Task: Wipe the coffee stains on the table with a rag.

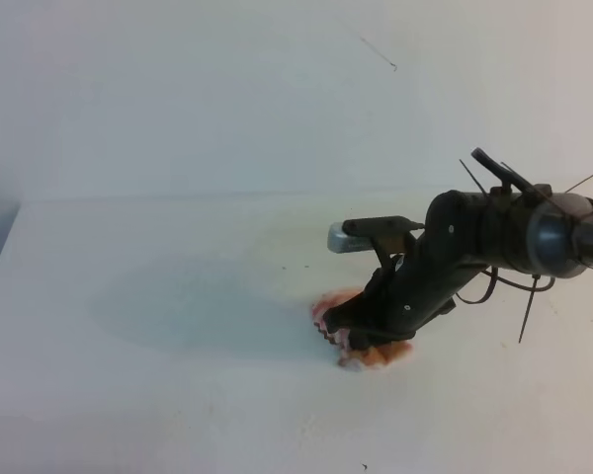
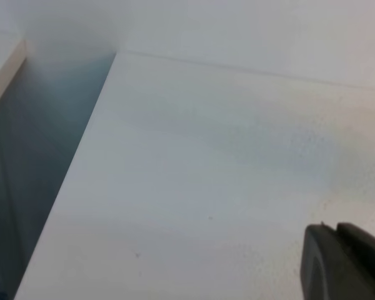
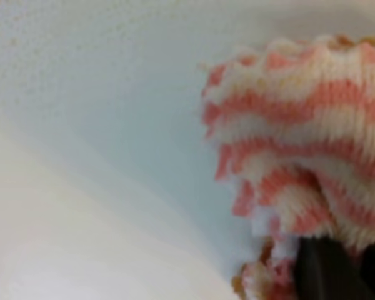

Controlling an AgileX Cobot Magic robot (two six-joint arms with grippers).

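Note:
The rag (image 1: pixel 333 334), pink-red and white striped, lies bunched on the white table (image 1: pixel 178 296) right of centre. My right gripper (image 1: pixel 351 321) reaches down from the right and is shut on the rag, pressing it onto the tabletop. The right wrist view shows the rag's wavy stripes (image 3: pixel 300 125) close up, with a dark fingertip (image 3: pixel 325 269) on it. An orange-brown patch (image 1: pixel 387 354) shows at the rag's right edge; I cannot tell whether it is cloth or coffee stain. No separate stain shows. Of my left gripper only a dark finger (image 2: pixel 337 265) shows, above bare table (image 2: pixel 206 187).
The table's left edge (image 1: pixel 2 247) drops into a dark gap (image 2: pixel 37 162). A white wall rises behind the table's back edge (image 1: pixel 227 195). A faint greyish sheen (image 1: pixel 198 306) lies left of the rag. Loose cables (image 1: pixel 524 296) hang from the right arm.

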